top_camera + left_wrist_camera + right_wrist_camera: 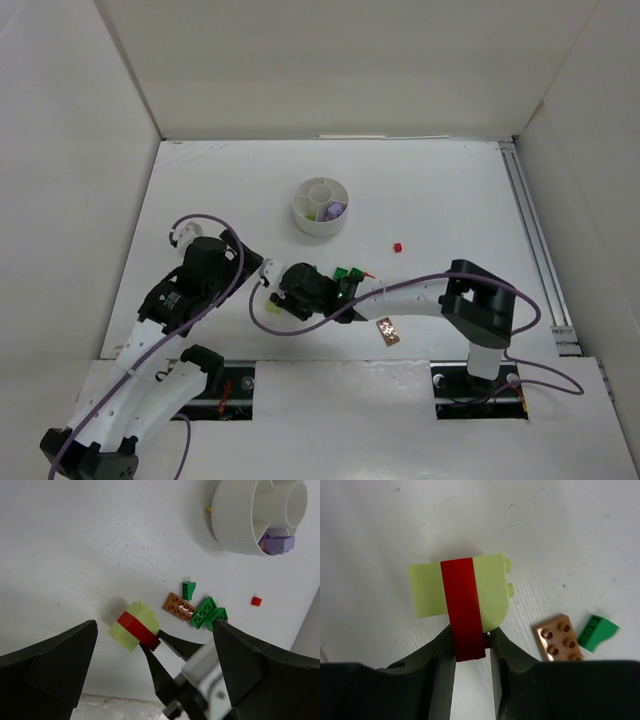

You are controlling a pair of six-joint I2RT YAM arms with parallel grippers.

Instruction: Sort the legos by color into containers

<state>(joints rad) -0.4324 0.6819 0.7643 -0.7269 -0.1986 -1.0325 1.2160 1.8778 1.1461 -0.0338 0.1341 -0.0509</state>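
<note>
My right gripper is shut on a red brick sandwiched between two pale yellow-green bricks, holding the stack just above the table. In the left wrist view the stack sits between the wide-open fingers of my left gripper, which touch nothing. The white dish stands further back; its wedge compartments hold a light purple brick. An orange-brown plate and green bricks lie beside the stack.
A tiny red piece lies right of the dish. Another orange-brown plate lies near the table's front edge. The right arm stretches across the front. White walls enclose the table.
</note>
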